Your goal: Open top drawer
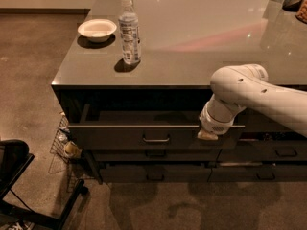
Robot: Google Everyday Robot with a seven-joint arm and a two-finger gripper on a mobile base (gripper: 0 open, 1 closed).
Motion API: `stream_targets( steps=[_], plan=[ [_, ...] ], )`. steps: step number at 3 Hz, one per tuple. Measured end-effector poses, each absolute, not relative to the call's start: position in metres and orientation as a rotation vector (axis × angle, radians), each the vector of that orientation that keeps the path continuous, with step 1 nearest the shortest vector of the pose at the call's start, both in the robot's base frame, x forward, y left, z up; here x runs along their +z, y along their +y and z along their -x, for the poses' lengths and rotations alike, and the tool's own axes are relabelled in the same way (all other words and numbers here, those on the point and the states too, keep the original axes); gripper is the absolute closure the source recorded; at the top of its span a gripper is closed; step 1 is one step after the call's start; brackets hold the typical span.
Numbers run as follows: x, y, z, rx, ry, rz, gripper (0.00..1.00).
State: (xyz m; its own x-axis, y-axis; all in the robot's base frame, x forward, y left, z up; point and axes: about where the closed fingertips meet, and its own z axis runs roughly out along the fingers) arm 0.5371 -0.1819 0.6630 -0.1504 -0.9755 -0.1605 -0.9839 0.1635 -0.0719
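The top drawer [120, 136] is a wide dark grey front with a small centred bar handle [156, 140]. It stands pulled out from under the counter, and a strip of its inside [139, 116] shows behind the front. My gripper [208, 134] is at the drawer front's upper right edge, to the right of the handle. The white arm [259, 94] reaches in from the right, and its wrist covers the gripper's grasp on the edge.
A grey counter [201, 37] carries a water bottle [129, 31] and a white bowl [97, 29] near its left end. Shallower dark drawers [156, 172] sit below. A wire basket [64, 145] hangs at the cabinet's left. A black chair base [19, 186] stands at lower left.
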Motion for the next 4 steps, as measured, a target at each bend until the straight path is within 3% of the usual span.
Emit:
stream_targets(
  steps=[4],
  plan=[
    [0.6693,-0.1819,-0.5371,0.074,2.261,1.928,1.0]
  ],
)
